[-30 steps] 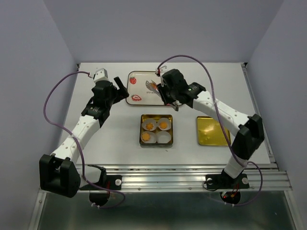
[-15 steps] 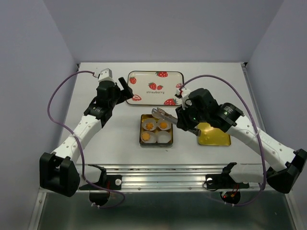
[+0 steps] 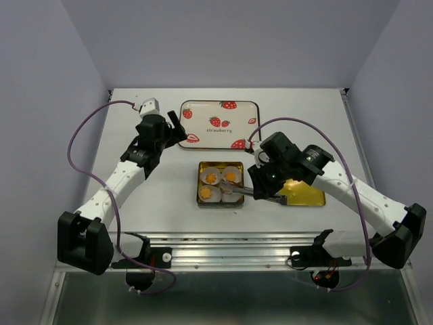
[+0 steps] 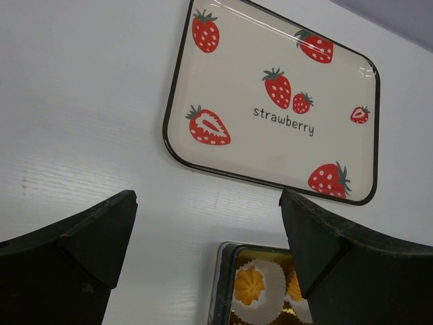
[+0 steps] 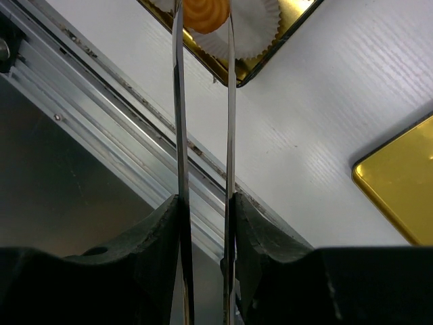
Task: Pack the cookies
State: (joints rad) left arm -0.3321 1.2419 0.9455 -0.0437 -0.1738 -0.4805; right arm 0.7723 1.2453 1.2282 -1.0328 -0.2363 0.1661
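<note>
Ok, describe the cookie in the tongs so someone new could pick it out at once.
Find the square gold tin in the middle of the table, in front of the strawberry tray. At its near right paper cup, the right gripper holds metal tongs shut on one round orange cookie. The other three cookies lie free in their cups; this one alone sits between the blades.

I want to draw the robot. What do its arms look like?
The left arm and right arm are white tubes with chunky black joints. A thin purple cable loops along each. The left claw and right claw have black fingers.
</note>
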